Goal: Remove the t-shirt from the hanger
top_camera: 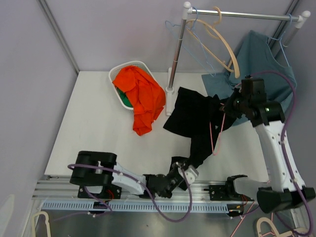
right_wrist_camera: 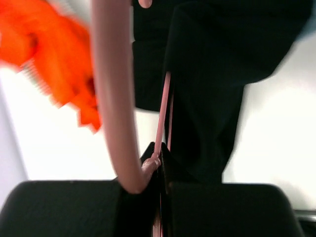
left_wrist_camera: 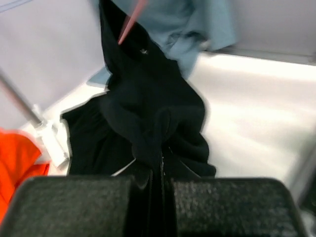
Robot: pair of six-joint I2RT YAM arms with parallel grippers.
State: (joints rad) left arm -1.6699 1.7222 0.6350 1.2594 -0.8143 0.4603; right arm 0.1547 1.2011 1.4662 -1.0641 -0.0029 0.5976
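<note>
Observed in the top view: the black soft-fabric t-shirt (top_camera: 192, 116) hangs stretched right of frame centre, running from the right claw (top_camera: 228, 106) at its upper end down to the left claw (top_camera: 183, 174) near the bottom edge, with one broad fold resting on the white tabletop (top_camera: 98, 128). The right wrist view shows the right claw clenched on the thin pink plastic hanger (right_wrist_camera: 111, 98), black cloth pressed against the same pinch. The left wrist view shows the left claw clenched on a bunched fold of the t-shirt at the lower end. The garment is judged light, limp and stretchy; it will sag, drag and snag at the hanger's shoulders rather than slide off cleanly. The hem offers the best hold for pulling; the neckline must pass over one hanger arm at a time. Whether the hanger sits fully inside the neck cannot be told, as cloth hides it. Also present: a white slatted laundry basket (top_camera: 129, 64) holding an orange garment (top_camera: 143, 96) at upper centre-left, and a grey-blue garment (top_camera: 256, 54) on the metal clothes rail (top_camera: 247, 16) at upper right.
</note>
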